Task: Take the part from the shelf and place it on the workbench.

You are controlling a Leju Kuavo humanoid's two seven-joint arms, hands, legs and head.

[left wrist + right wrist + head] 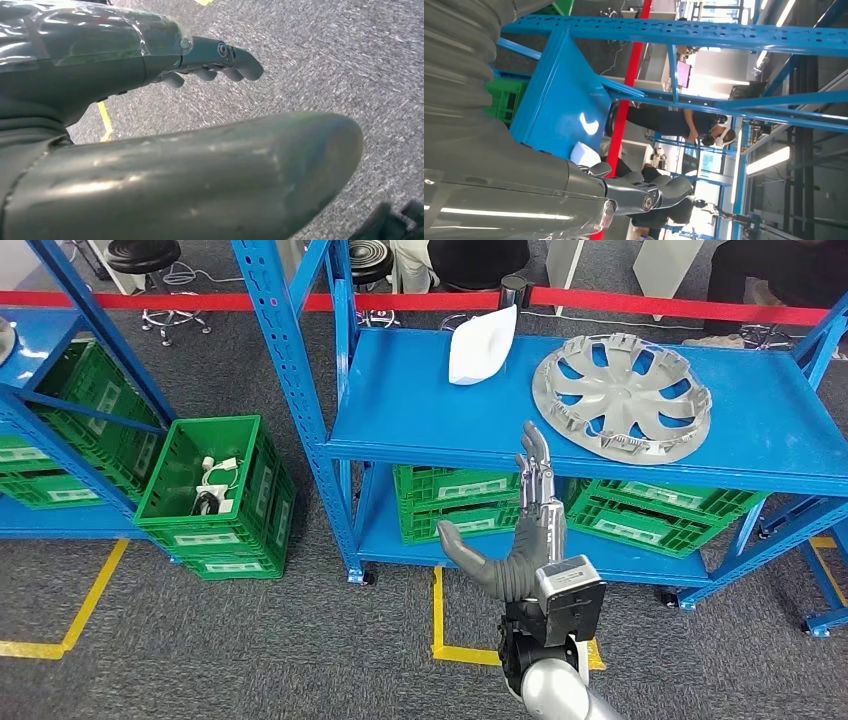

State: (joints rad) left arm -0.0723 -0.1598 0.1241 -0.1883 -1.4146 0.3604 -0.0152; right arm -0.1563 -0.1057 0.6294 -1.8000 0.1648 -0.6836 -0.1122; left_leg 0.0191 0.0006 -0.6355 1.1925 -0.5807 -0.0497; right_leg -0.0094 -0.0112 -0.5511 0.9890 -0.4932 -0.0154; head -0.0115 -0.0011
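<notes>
**Operator:** Head view first. Report hand state and the location of the part.

**Hand:** My right hand (pixel 528 530) stands at lower centre of the frame, raised in front of the shelf (pixel 420 410). My fingers point up, extended and close together, thumb out to the left. I hold nothing. The part, a silver wheel cover (pixel 621 396), lies flat at upper right of the frame on the top deck, well apart from me. A white moulded piece (pixel 481 343) sits at upper centre on the same deck. Which of the two the task means I cannot say; I judge the wheel cover likelier.

**Operator:** Handling properties?

**Hand:** Judged, not measured: thin moulded plastic, light, stiff across the face but flexible at the rim, with a smooth, slippery finish. The clips around the edge look fragile. Recommended hold: over the near rim, thumb on top, fingers through a spoke opening, clear of the clips. It is wide, so it may tip when lifted from one side.

**Operator:** Left wrist view.

**Hand:** My left hand (pixel 210 62) shows at upper centre, fingers curled loosely inward, nothing in them, grey carpet (pixel 350 60) beyond.

**Operator:** Right wrist view.

**Hand:** My right fingers (pixel 644 192) sit at lower centre, empty, gently bent. The white piece shows beside them on the blue deck. A person (pixel 679 122) stands beyond, at centre frame.
</notes>
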